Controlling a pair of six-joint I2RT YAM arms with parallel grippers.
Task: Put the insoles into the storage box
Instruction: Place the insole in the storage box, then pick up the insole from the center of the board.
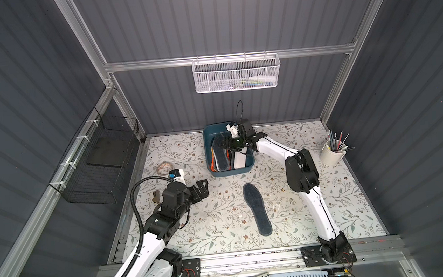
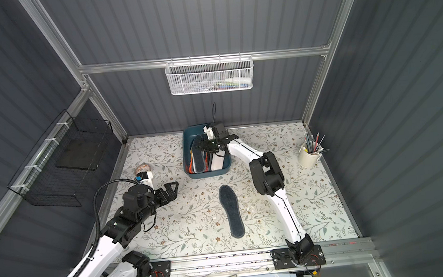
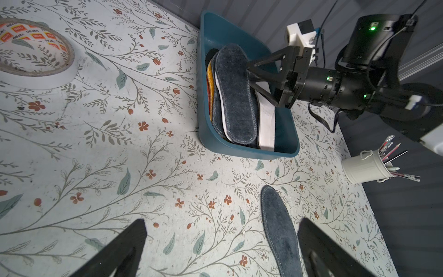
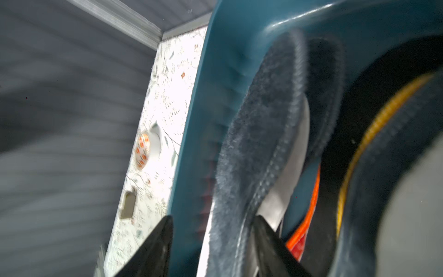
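We see the right gripper (image 4: 213, 218) over the box (image 1: 231, 171), jaws parted, grey insole (image 3: 235, 96) loose between them, leaning on the stack (image 3: 266, 124) inside. We'd lift straight up so the fingers don't snag it. A spare insole (image 1: 257, 209) lies on the table (image 1: 195, 227), apart from the box. The left gripper (image 3: 223, 223) is wide open beside it.
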